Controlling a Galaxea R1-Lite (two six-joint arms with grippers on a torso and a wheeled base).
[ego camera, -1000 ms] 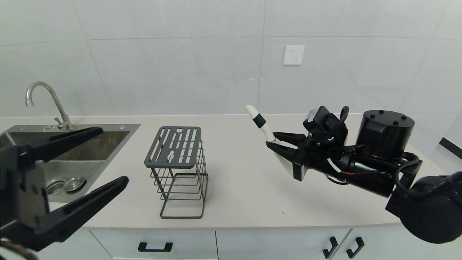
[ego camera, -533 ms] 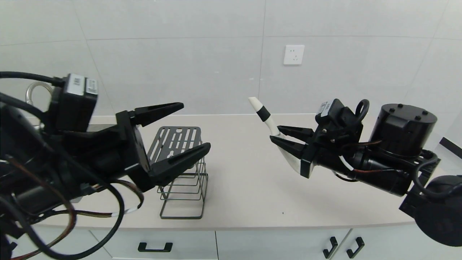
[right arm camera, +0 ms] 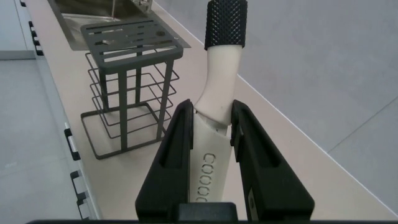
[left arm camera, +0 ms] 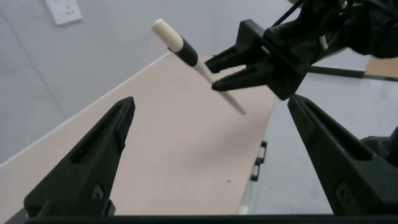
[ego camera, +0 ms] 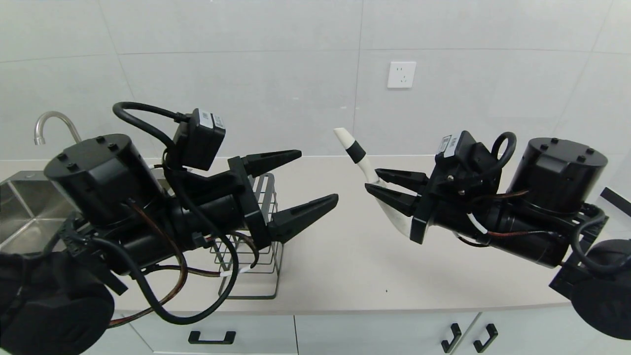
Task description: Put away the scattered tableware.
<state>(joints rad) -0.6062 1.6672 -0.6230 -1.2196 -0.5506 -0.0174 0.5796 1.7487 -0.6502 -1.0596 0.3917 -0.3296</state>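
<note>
At three o'clock, right gripper (ego camera: 373, 180) clamps a white utensil (ego camera: 356, 155), handle free. Left gripper (ego camera: 318, 176), at nine o'clock, gapes empty, likely to receive it.

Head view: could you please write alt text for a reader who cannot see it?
The right gripper, shut on a white utensil with a black band, faces the open left gripper above a beige counter. A dark wire rack stands on the counter, partly hidden by the left arm, with a sink at the far left.
</note>
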